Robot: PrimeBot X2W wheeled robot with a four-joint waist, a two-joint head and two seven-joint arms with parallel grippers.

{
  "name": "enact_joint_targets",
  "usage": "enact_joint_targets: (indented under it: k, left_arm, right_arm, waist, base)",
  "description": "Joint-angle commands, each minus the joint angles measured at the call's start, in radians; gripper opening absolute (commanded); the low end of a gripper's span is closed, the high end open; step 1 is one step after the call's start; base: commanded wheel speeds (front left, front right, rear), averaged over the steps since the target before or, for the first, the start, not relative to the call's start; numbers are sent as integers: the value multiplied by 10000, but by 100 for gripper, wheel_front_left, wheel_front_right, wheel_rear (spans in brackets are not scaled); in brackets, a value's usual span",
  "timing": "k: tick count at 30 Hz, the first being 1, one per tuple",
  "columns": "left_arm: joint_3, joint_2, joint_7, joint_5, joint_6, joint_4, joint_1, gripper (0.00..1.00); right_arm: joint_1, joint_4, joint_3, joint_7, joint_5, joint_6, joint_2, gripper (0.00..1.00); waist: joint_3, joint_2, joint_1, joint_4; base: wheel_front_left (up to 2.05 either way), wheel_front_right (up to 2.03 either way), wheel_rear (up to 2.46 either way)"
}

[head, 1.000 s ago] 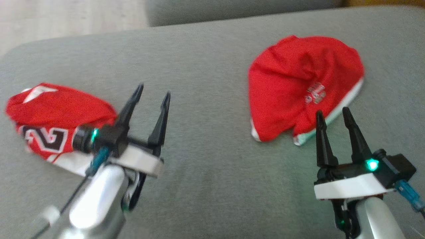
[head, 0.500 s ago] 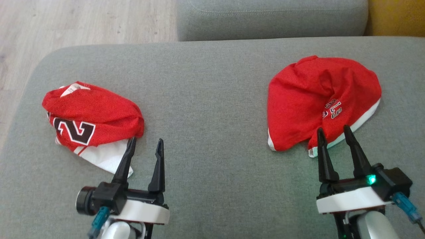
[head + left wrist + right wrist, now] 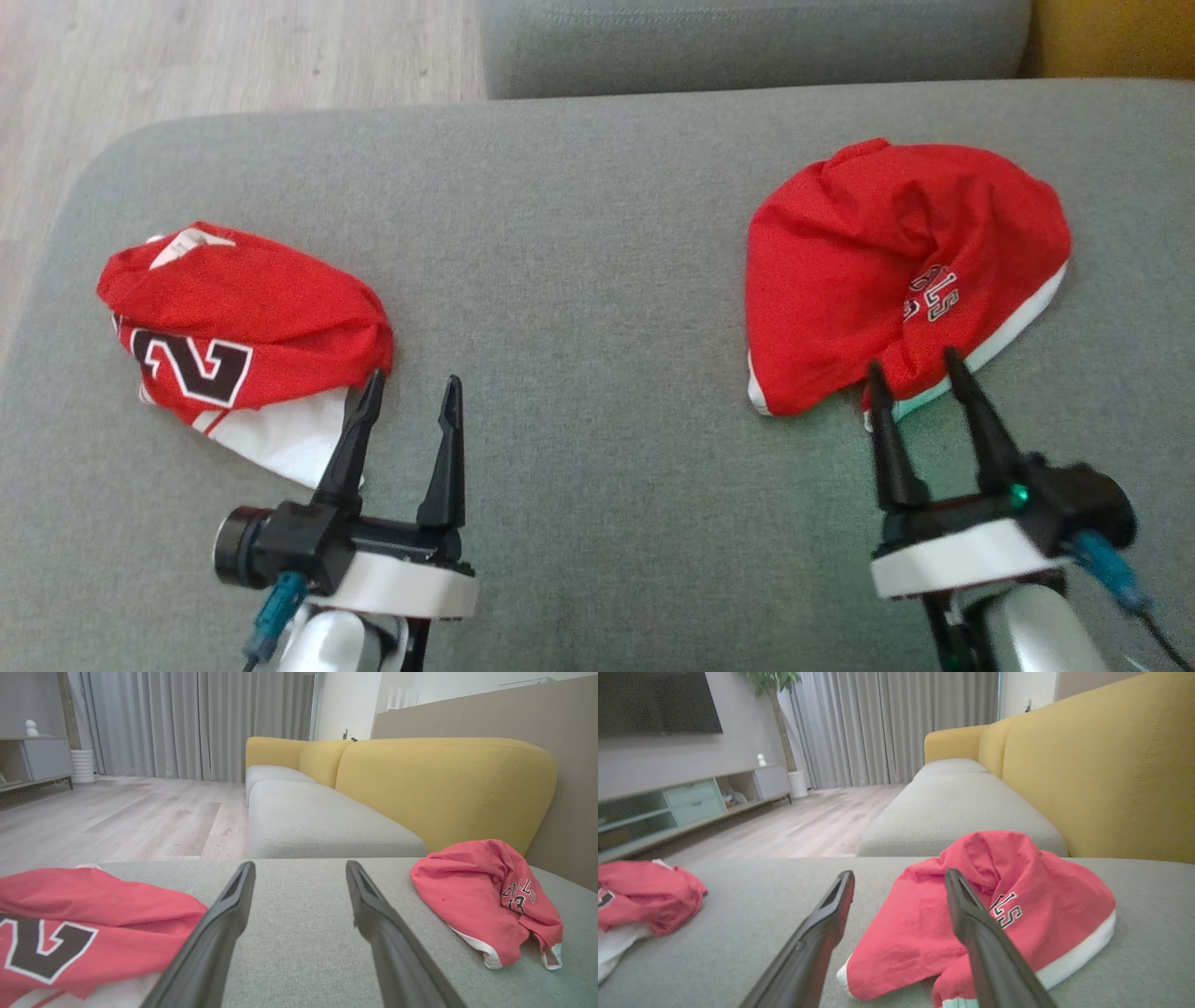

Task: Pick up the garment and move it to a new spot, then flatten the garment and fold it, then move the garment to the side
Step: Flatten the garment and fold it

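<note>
Head view, with both wrist views. A broad grey seat cushion [image 3: 579,261] carries two crumpled red garments, well apart from each other. The numbered garment [image 3: 243,317] lies toward the cushion's left end, a large black-and-white numeral facing up and a white panel spilling from under it toward the cushion's near edge. The lettered garment [image 3: 868,252] lies toward the cushion's right end, bunched into a rounded heap with a white hem along its outer side and small lettering on the slope nearest the cushion's front.

The left tool [image 3: 415,378] hangs over the near left part of the cushion, its two dark fingers spread and empty; its outer finger stands just beside the white panel of the numbered garment, and the left wrist view [image 3: 299,864] shows bare grey fabric between the fingers. The right tool [image 3: 912,359] hangs over the near right part of the cushion, fingers likewise spread and gripping nothing; its tips [image 3: 900,872] reach the near hem of the lettered garment [image 3: 1041,896], though whether they touch the cloth cannot be told.

Beyond the cushion's far edge sits a second grey seat [image 3: 747,47]; a yellow backrest [image 3: 444,779] rises behind the cushion's right end, and a wooden floor [image 3: 233,56] lies off its far left corner
</note>
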Motion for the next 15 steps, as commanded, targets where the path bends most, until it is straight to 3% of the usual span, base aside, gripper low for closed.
enact_joint_targets:
  k: [1,5,15]
  left_arm:
    - [450,-69,-95,90,-93,-210,-430,100]
    - [544,-210,-95,204,-276,-73,-660,100]
    - [612,-426,-95,330,-533,238,-1008,100]
  right_arm:
    - [-597,-78,367,-63,-314,77,-54,100]
    - [-1123,1103,628,27,-1153,77,-54,100]
    - [-2662,4030,858,1408,-2859,77,-54,100]
  waist:
    - [136,-1,0,78]
    - [462,-1,0,308]
    - [854,-1,0,923]
  base:
    - [0,0,0]
    - [0,0,0]
    - [0,0,0]
